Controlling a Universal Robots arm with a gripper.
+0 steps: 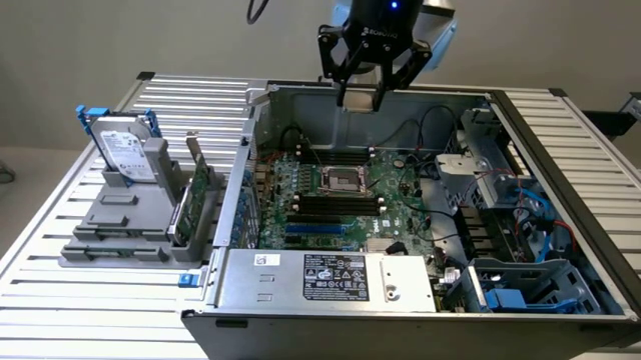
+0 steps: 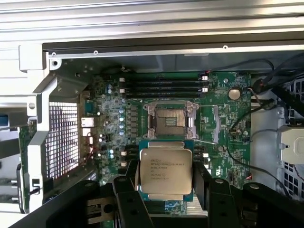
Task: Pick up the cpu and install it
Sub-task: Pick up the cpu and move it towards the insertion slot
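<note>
The fingers [image 2: 205, 185] grasp the cpu [image 2: 165, 171] by two opposite edges, the chip lying flat between them. It hangs above the motherboard [image 2: 107, 95], apart from the socket [image 2: 170, 119] in the case [image 1: 260, 289].

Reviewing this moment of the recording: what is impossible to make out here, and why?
1. Wrist view: the print on the cpu is too small to read, and the pincer covers parts of its edges.
2. Wrist view: the socket contacts are too fine to judge.
3. Exterior view: the arm above the pincer is cut off by the top edge.
</note>
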